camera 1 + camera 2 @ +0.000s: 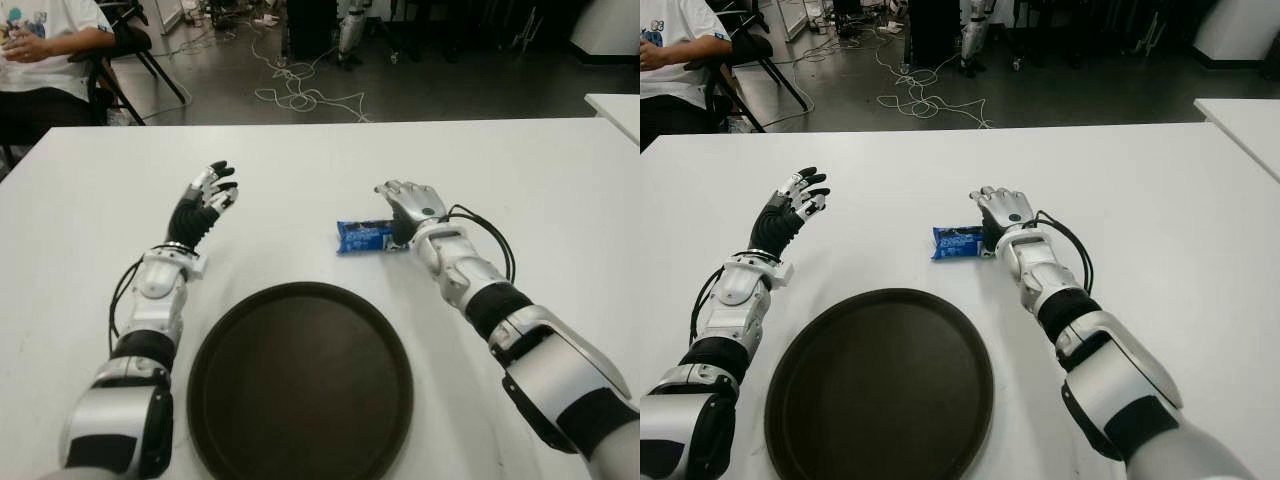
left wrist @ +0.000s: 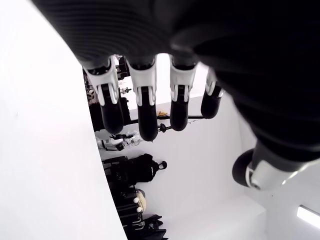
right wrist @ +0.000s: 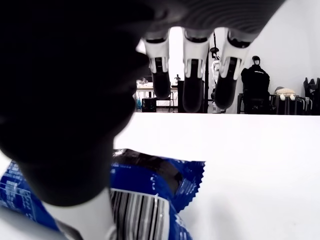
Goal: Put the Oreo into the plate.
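spanning a cable-strewn room, white table (image 1: 320, 160) under oreo (image 1: 364, 236)

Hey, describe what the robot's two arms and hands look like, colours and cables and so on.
Both arms are silver-grey shells with black joint bands. The left hand has a black palm, and its fingers are silver-white segments ending in black tips. The right hand shows a metallic grey back. Black cables loop from each wrist along the forearm, most clearly on the right.
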